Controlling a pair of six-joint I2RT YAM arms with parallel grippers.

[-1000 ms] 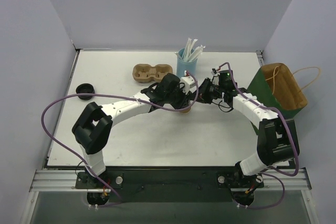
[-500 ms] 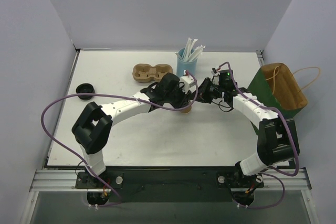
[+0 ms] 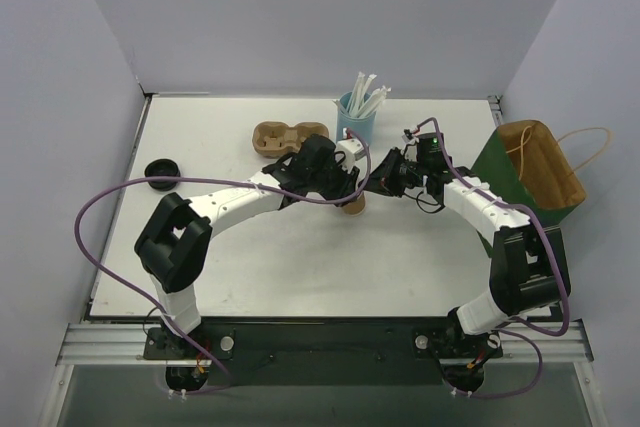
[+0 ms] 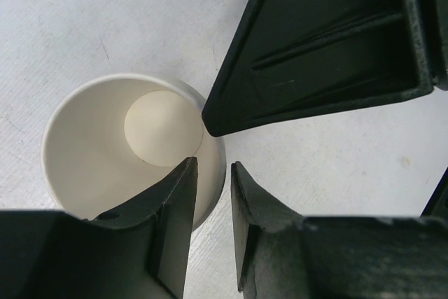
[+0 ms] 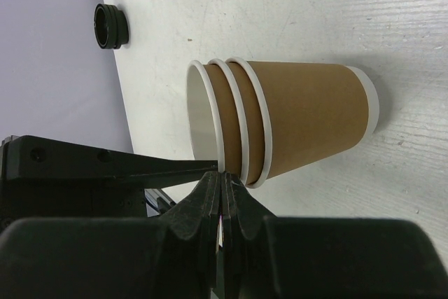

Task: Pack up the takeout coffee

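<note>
Left claw farther back, astride takeout coffee rim

Takeout coffee (white-lined), left gripper astride rim

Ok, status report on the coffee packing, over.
Left gripper astride and right gripper pinching rim of nested tan cups. Stack upright, not packed. Blue straw cup close behind.

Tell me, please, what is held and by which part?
The nested takeout coffee cups, at the white rim, pinched by the right end effector.
</note>
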